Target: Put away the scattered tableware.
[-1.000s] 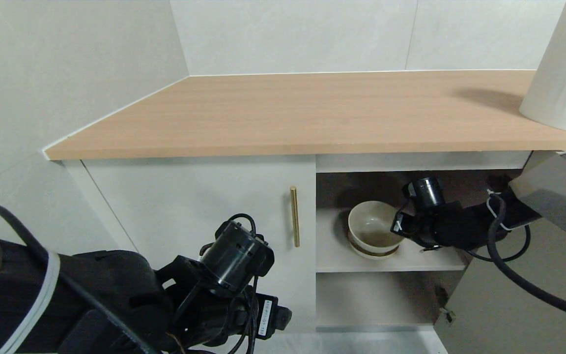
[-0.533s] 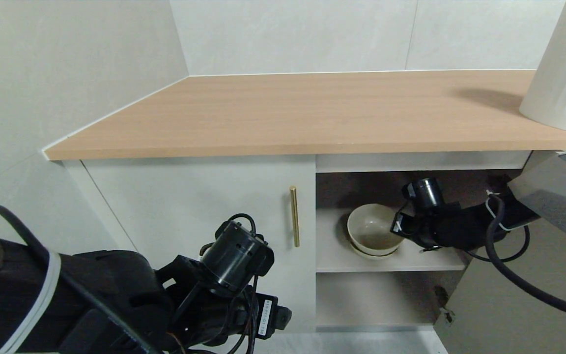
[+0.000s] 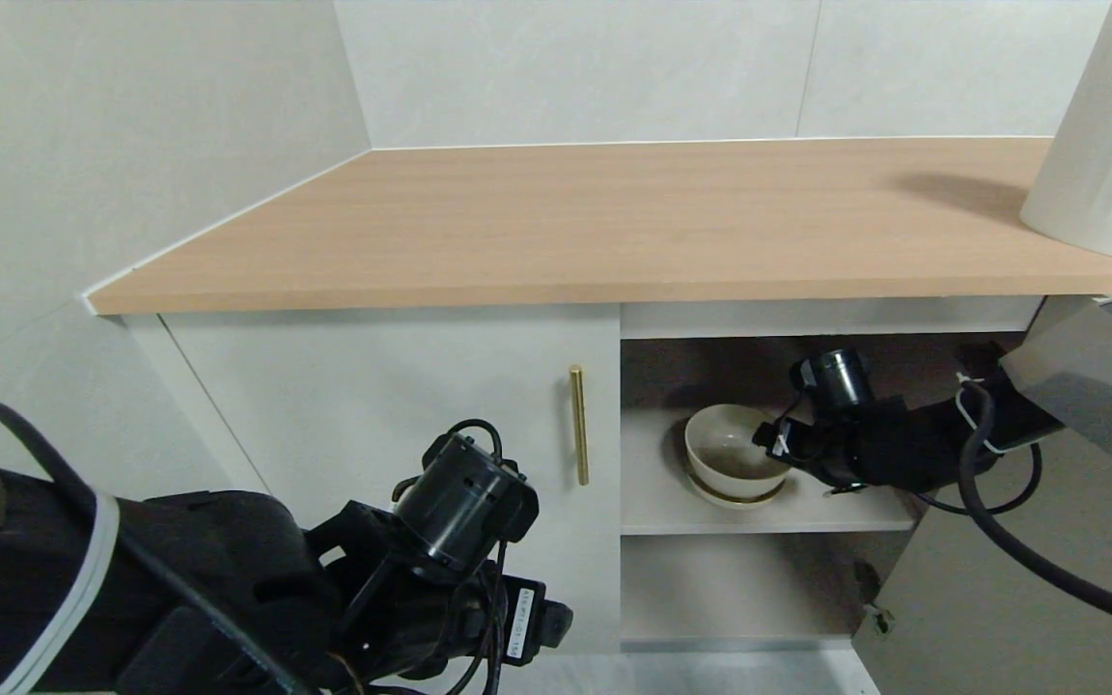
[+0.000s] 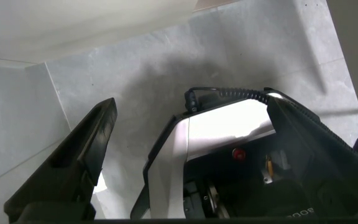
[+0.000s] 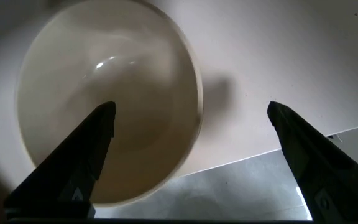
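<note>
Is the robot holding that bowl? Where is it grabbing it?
Nothing is held. The right gripper is wide open over the round cream ceramic bowl, not pinching its rim. The left gripper is open and empty.

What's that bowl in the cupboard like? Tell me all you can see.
The bowl is round, cream-coloured and glossy, likely ceramic, and empty. It stands mouth up on the cupboard's shelf, on what looks like a dark-rimmed dish. The right end effector is open beside it; contact cannot be told.
</note>
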